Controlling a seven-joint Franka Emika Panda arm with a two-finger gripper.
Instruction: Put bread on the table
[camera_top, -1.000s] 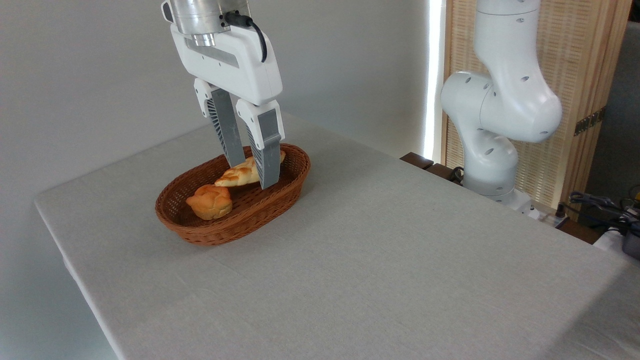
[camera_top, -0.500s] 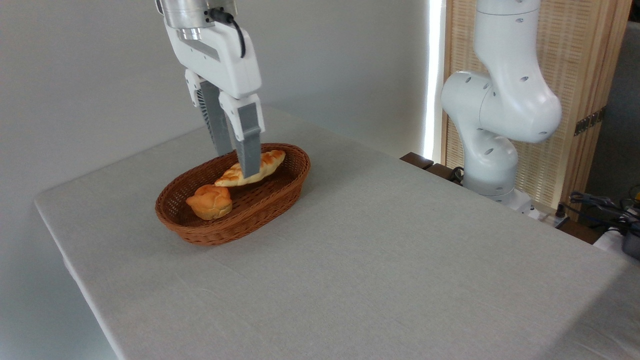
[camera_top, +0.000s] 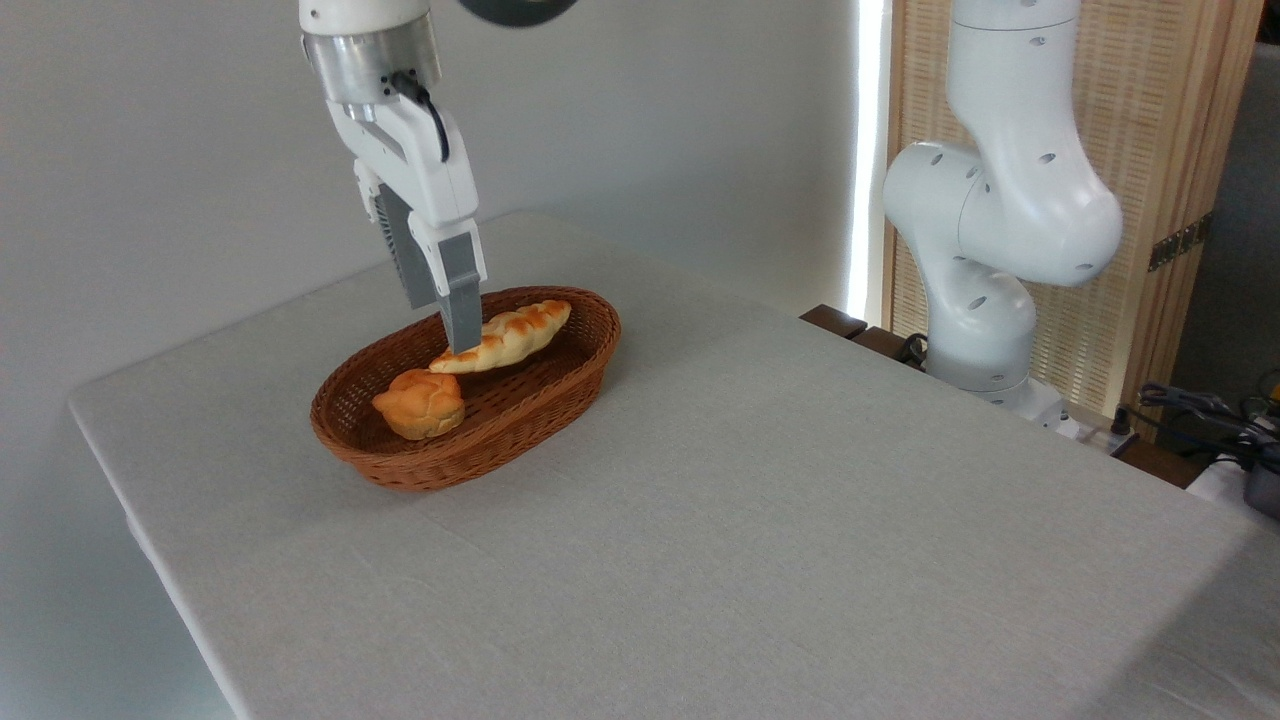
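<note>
Your gripper (camera_top: 455, 325) hangs over the back left part of the basket (camera_top: 545, 395), fingers pointing down and tilted slightly. From this side view the two fingers (camera_top: 462, 300) overlap almost fully, one behind the other, but the jaws are spread wide and not gripping anything. The front fingertip appears right at the left, pointed end of the bread (camera_top: 510, 335); the view does not settle whether they are in contact.

The bread lies inside the basket, along the back half, running from lower left to upper right, its right end up against the far rim. It looks propped on the basket's inner wall rather than flat on the bottom. It is not on the table (camera_top: 760, 520).

A round bun (camera_top: 420, 402) sits in the front left part of the basket, apart from the bread and clear of the gripper.

The basket stands on the left side of the table, near the back edge. The cloth is plain light grey.

Your arm's base and lower links (camera_top: 1000, 220) stand at the right, beyond the table's far edge, in front of a pale wooden slatted screen (camera_top: 1150, 150). Some cables (camera_top: 1200, 410) lie at the far right edge. A white wall (camera_top: 180, 150) fills the left background.
</note>
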